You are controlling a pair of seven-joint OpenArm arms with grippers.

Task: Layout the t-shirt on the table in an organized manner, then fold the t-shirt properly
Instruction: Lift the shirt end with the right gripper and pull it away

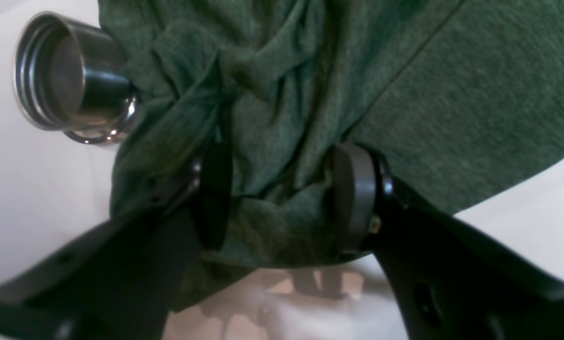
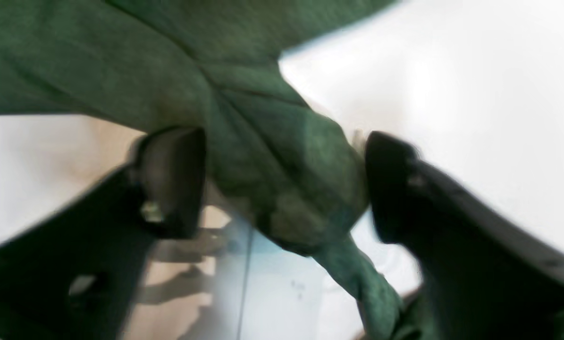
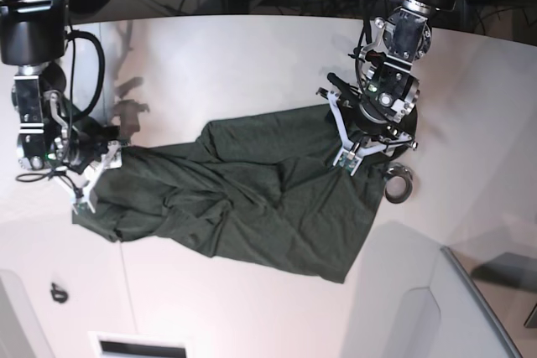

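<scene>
Your shirt (image 3: 252, 199) lies crumpled across the middle of the white worktop (image 3: 252, 48), stretched between the two arms with folds bunched through its centre. Your left gripper (image 1: 282, 198) sits at one end of it, jaws pinching a gathered wad of green cloth. Just beside that end a metal cup (image 3: 398, 184) rests on the worktop. Your right gripper (image 2: 282, 184) is at the opposite end; a twisted bunch of cloth sits between its jaws, touching one pad (image 2: 385, 189), with a gap at the other, though the view is blurred.
</scene>
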